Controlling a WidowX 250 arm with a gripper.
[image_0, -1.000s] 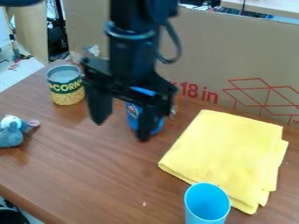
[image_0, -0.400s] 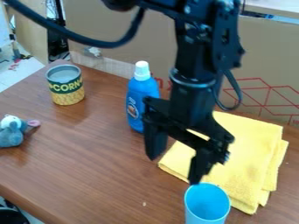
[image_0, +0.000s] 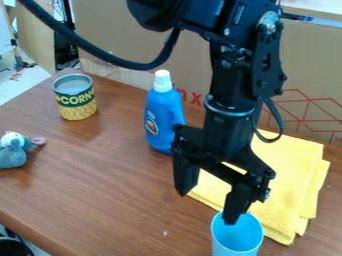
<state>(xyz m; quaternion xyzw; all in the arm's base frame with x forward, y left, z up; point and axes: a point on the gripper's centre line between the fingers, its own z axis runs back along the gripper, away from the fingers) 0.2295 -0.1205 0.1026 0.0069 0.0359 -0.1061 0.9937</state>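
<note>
The black gripper (image_0: 208, 209) hangs open at centre right, its two fingers spread with nothing between them. Its right fingertip overlaps the rim of a light blue cup (image_0: 237, 241) at the front edge of the view; whether they touch I cannot tell. The cup stands upright. Behind the gripper lies a folded yellow cloth (image_0: 288, 182), partly hidden by the arm. A blue bottle with a white cap (image_0: 160, 117) stands upright just to the gripper's upper left.
A corn can (image_0: 75, 97) stands at the back left of the wooden table (image_0: 100, 185). A grey-blue plush toy (image_0: 13, 150) lies at the left edge. A large cardboard panel (image_0: 307, 75) borders the table's back.
The arm has moved right and toward the front, from before the blue bottle to beside the cup, and has come lower. The gripper has stayed open; the objects have not moved.
</note>
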